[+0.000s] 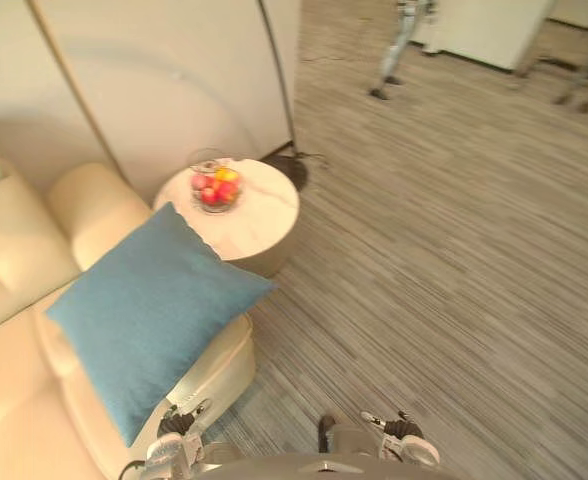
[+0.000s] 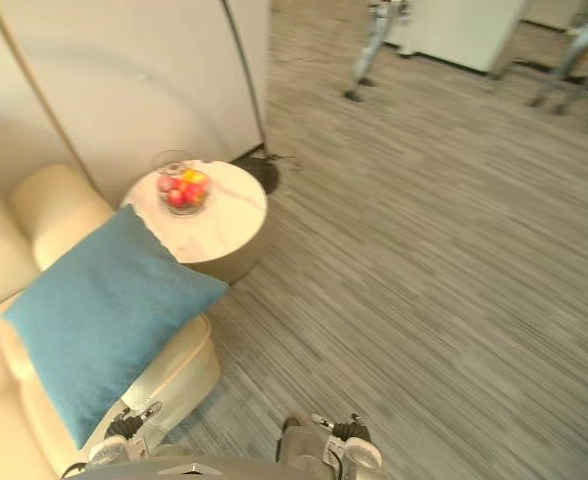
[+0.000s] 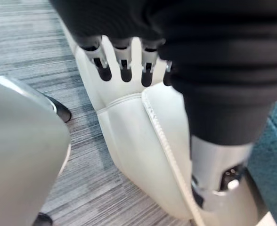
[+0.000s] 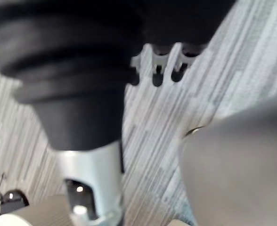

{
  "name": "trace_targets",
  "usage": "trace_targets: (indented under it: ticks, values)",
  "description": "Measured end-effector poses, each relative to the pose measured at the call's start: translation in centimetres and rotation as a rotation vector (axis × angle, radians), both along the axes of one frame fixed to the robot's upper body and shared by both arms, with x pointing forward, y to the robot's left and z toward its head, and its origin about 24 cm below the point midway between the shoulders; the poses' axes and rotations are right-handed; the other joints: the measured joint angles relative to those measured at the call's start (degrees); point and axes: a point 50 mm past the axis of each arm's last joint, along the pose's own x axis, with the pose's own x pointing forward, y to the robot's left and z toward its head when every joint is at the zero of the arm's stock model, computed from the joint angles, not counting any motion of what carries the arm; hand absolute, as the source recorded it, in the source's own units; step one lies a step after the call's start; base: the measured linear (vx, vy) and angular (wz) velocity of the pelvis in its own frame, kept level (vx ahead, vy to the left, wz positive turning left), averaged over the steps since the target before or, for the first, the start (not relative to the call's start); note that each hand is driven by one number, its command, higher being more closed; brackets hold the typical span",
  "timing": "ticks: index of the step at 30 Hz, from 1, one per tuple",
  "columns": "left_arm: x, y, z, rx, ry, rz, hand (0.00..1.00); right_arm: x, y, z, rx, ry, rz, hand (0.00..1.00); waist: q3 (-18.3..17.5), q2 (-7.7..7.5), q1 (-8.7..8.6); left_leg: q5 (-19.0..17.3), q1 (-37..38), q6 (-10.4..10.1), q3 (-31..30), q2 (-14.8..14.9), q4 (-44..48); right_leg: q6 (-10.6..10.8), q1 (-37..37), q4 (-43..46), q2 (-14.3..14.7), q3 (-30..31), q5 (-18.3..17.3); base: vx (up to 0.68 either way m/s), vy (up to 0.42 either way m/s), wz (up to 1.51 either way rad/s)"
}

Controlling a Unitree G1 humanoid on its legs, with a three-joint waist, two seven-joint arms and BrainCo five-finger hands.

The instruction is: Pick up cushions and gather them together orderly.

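L eye view: blue cushion (image 1: 149,315) lies tilted on sofa (image 1: 4,385) at armrest end. One corner pokes toward round counter (image 1: 264,218) carrying fruit bowl (image 1: 214,188). Risk: wide swing w/ cushion clips bowl.

R eye view: same layout. Cushion near sofa's front edge, so a nudge could slide it onto carpet (image 2: 444,260).

L wrist view: left robot hand (image 3: 123,61) released, empty, beside sofa's side. Risk: fingers catch armrest when rising.

R wrist view: right robot hand (image 4: 156,66) relaxed, empty, above carpet. Risk: one-hand pinch, cushion sags, slips.
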Motion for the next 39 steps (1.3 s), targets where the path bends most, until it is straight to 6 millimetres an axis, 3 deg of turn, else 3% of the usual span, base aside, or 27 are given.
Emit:
trace_targets:
  ticks: [4, 6, 12, 15, 18, 20, 22, 23, 24, 26, 28, 29, 30, 31, 32, 33, 34, 35, 36, 38, 39]
  values:
    - [0.4, 0.2, 0.3, 0.007, -0.028, 0.018, 0.00, -0.4, 0.0, -0.1, -0.001, 0.010, -0.004, 0.00, -0.2, 0.06, -0.71, 4.3, -6.8, -1.5, 2.4, 2.2, 2.7, -2.2, 5.7, -3.2, -1.6, -14.3, -0.6, 0.26, -0.218, 1.61]
    - [0.5, 0.2, 0.4, 0.008, -0.033, 0.013, 0.00, -0.5, 0.1, -0.2, 0.004, 0.011, -0.008, 0.00, -0.1, -0.10, -0.46, 5.6, -8.5, -2.4, 5.8, 2.6, 3.0, -3.0, 7.4, -3.4, -1.7, -16.5, -0.6, 0.15, -0.056, 1.39]
    - [1.0, 0.8, 0.5, 0.047, -0.031, -0.105, 0.00, 0.7, 1.5, -0.3, 0.047, -0.006, -0.017, 0.00, -0.8, -2.38, -0.62, 13.6, -8.1, 0.1, 25.1, 0.9, -7.0, -2.2, 11.8, -7.6, -4.9, -24.1, 0.4, 0.07, 0.076, 1.15]
    - [1.0, 1.0, 0.4, 0.058, -0.009, -0.153, 0.00, 1.0, 2.1, -0.3, 0.062, -0.014, -0.012, 0.00, -0.8, -2.56, -1.12, 17.9, -7.2, 1.5, 26.4, -1.0, -11.9, -1.1, 12.6, -11.2, -4.9, -24.5, 2.8, -0.04, 0.091, 0.23]
    - [0.6, 1.2, 0.2, 0.060, 0.012, -0.173, 0.00, 0.9, 2.0, -0.3, 0.058, -0.009, -0.007, 0.00, -0.6, -2.69, -2.07, 19.6, -4.5, 1.7, 25.6, -2.4, -16.2, -0.4, 14.3, -12.3, -5.1, -24.6, 3.2, -0.08, 0.071, 0.14]
    - [0.6, 1.4, 0.2, 0.060, 0.009, -0.177, 0.00, 0.9, 2.1, -0.3, 0.049, 0.004, 0.018, 0.00, -0.3, -2.96, -2.20, 19.6, -4.2, 2.0, 25.0, -2.9, -16.5, -0.1, 14.2, -10.1, -6.1, -25.5, 3.0, -0.12, 0.087, 0.19]
    - [0.7, 1.4, 0.2, 0.061, 0.007, -0.181, 0.00, 0.9, 1.7, -0.3, 0.026, 0.016, 0.056, 0.00, 0.5, -2.90, -2.58, 17.8, -4.0, 3.8, 23.6, -3.7, -16.6, 0.9, 12.1, -1.0, -9.1, -25.3, 2.3, -0.18, 0.111, 0.48]
    - [0.7, 1.4, 0.2, 0.062, 0.008, -0.182, 0.00, 0.8, 1.5, -0.3, 0.024, 0.018, 0.054, 0.00, 0.6, -2.90, -2.74, 17.6, -4.0, 4.1, 22.9, -4.0, -16.6, 0.3, 10.3, 4.1, -10.5, -24.1, 2.8, -0.21, 0.161, 0.77]
    - [0.8, 1.4, 0.3, 0.062, 0.004, -0.180, 0.00, 1.1, 1.5, -0.1, 0.016, 0.009, 0.072, 0.00, 1.1, -2.90, -2.92, 17.6, -3.9, 4.1, 21.7, -4.2, -16.6, -2.7, 7.1, 10.8, -11.3, -19.8, 4.8, -0.15, 0.120, 0.92]
    - [0.7, 2.0, 0.4, 0.072, 0.002, -0.161, 0.00, 1.3, 1.8, -0.1, 0.020, 0.003, 0.104, 0.00, 1.6, -2.88, -2.91, 17.6, -4.6, 4.1, 19.8, -3.8, -16.6, -1.5, 4.7, 12.6, -7.3, -9.6, 3.5, -0.14, 0.060, 1.01]
    - [0.7, 2.2, 0.4, 0.067, -0.009, -0.122, 0.00, 1.3, 2.2, -0.1, 0.022, 0.002, 0.122, 0.00, 1.6, -3.49, -2.71, 15.8, -6.5, 2.9, 17.6, -4.6, -16.6, -1.9, 5.5, 4.7, -0.9, -2.5, 1.1, -0.13, -0.020, 1.20]
    - [0.8, 2.7, 0.6, 0.075, -0.016, -0.098, 0.00, 1.1, 3.1, -0.3, 0.050, 0.010, 0.117, 0.00, 0.6, -7.14, -2.89, 15.3, -6.9, 3.5, 18.2, -7.1, -14.8, -4.5, 5.6, 0.8, -2.3, -0.6, -0.4, -0.05, -0.034, 1.14]
    - [1.9, 4.1, 1.3, 0.104, -0.066, -0.048, 0.00, 1.2, 3.9, -0.4, 0.068, -0.002, 0.114, 0.00, 1.3, -10.06, -3.00, 11.6, -12.9, 7.7, 19.2, -9.4, 5.3, -2.6, 4.8, -0.9, -5.9, 0.2, -3.4, -0.04, -0.013, 0.73]
    - [1.6, 3.1, 1.0, 0.082, -0.053, -0.055, 0.00, 0.6, 2.7, -0.3, 0.041, 0.002, 0.105, 0.00, 0.9, -6.34, -2.82, 3.0, -14.3, 5.3, 18.0, -6.3, 15.9, -3.2, 5.3, -1.4, -3.4, -1.5, -3.9, -0.04, 0.077, 0.42]
    - [0.1, 2.3, 0.4, 0.051, -0.015, -0.024, 0.00, 0.5, 1.4, 0.0, 0.001, -0.001, 0.099, 0.00, 0.8, -2.11, -2.15, -2.6, -12.2, 4.0, 17.6, -3.8, 14.4, -1.7, 6.8, -2.5, -1.3, -0.9, -2.4, -0.07, 0.132, -0.07]
    - [0.1, 2.4, 0.5, 0.052, -0.018, -0.010, 0.00, 0.2, 1.4, -0.1, 0.006, 0.009, 0.093, 0.00, 1.0, -1.74, -1.58, -1.9, -11.2, 3.8, 18.3, -4.1, 12.7, -2.0, 7.0, -3.4, -1.3, 0.1, -1.8, -0.03, 0.126, -0.13]
    - [-0.5, 2.7, 0.3, 0.058, -0.004, -0.003, 0.00, -0.1, 1.6, -0.2, 0.010, 0.013, 0.088, 0.00, -0.3, -3.05, -1.85, 0.2, -9.6, 4.2, 18.4, -5.3, 8.5, -1.8, 8.4, -7.4, -1.5, 1.2, 1.4, -0.02, 0.042, 0.00]
    - [-0.7, 2.7, 0.3, 0.059, 0.003, -0.003, 0.00, -0.6, 2.1, -0.5, 0.026, 0.029, 0.089, 0.00, -0.7, -3.00, -1.83, 1.4, -8.8, 4.3, 18.5, -5.7, 6.4, -1.7, 9.2, -9.9, -1.6, 1.1, 2.8, -0.01, 0.011, 0.08]
    - [-0.8, 2.7, 0.3, 0.058, 0.004, -0.002, 0.00, -0.7, 2.3, -0.5, 0.029, 0.032, 0.093, 0.00, -1.4, -4.08, -1.68, 2.2, -8.3, 4.4, 18.5, -5.9, 5.0, -1.1, 9.9, -11.7, -1.6, 1.0, 3.7, 0.00, 0.000, 0.00]
    - [-0.9, 2.7, 0.2, 0.058, 0.009, -0.002, 0.00, -1.0, 2.5, -0.7, 0.038, 0.039, 0.089, 0.00, -1.7, -3.93, -1.58, 3.9, -7.5, 4.1, 18.4, -6.5, 2.5, -0.7, 10.1, -13.1, -2.0, 0.9, 4.5, 0.05, 0.006, 0.01]
    - [-1.0, 2.6, 0.2, 0.053, 0.014, -0.003, 0.00, -1.1, 2.8, -0.7, 0.045, 0.044, 0.090, 0.00, -2.4, -4.71, -1.75, 5.1, -6.4, 4.1, 18.1, -7.0, 0.5, -0.1, 10.4, -13.9, -2.3, 0.8, 4.9, 0.07, -0.001, 0.06]
